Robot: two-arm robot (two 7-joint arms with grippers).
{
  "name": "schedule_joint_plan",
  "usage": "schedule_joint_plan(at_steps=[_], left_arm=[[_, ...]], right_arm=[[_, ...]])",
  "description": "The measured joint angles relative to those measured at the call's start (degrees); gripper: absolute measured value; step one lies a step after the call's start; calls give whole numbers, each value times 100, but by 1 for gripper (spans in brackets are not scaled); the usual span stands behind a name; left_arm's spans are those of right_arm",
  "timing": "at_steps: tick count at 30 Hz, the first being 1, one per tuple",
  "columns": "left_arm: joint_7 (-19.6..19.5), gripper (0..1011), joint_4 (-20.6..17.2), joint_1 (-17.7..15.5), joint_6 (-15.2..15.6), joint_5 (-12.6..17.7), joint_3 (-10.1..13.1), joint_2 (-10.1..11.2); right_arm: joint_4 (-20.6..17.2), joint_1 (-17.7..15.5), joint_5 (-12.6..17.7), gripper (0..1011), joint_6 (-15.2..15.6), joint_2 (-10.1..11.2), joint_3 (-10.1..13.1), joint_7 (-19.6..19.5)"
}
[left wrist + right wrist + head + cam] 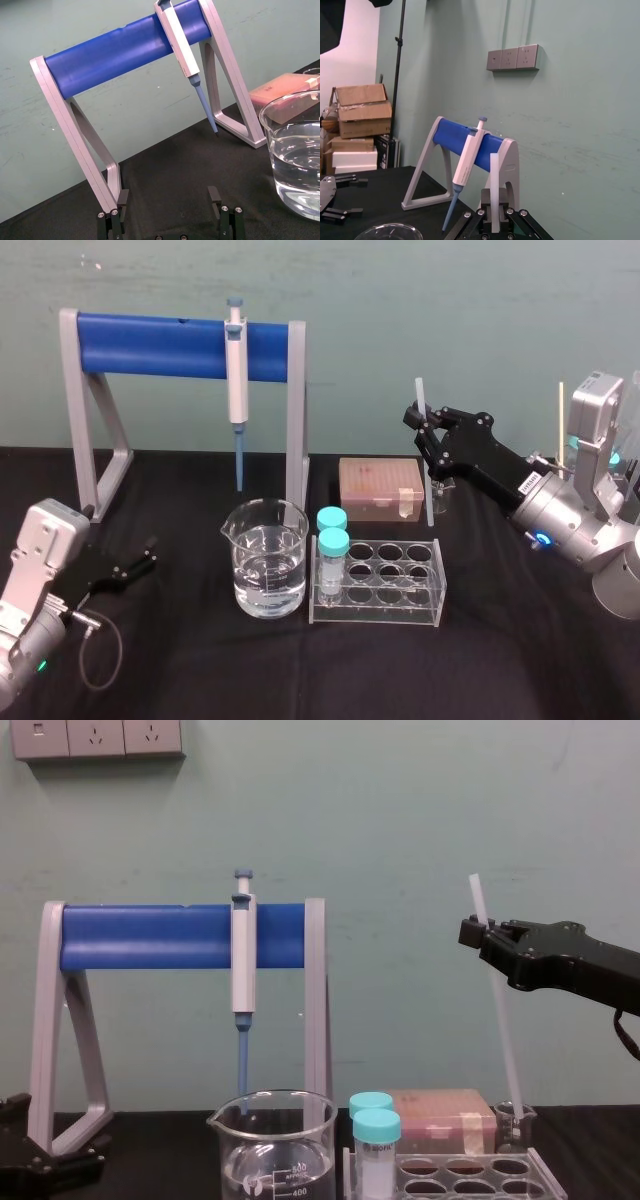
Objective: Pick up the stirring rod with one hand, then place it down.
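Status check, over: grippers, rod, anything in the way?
Right gripper shut on rod, rod near upright. Left gripper open, parked low at left of table. Small beaker at rod's lower end; tube rack just in front.

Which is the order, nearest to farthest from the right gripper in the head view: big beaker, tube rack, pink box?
Right gripper, shut on the stirring rod:
1. Pink box, just to its left.
2. Tube rack, in front of the box.
3. Big beaker, left of the rack.
Left gripper rests open, far left.
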Motion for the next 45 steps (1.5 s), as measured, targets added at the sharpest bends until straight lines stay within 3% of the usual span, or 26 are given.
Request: schedule_joint_plan(at_steps=[45], left_arm=[[0,1000,0,0,0,0,0,0]], right_arm=[[0,0,0,80,0,0,0,0]])
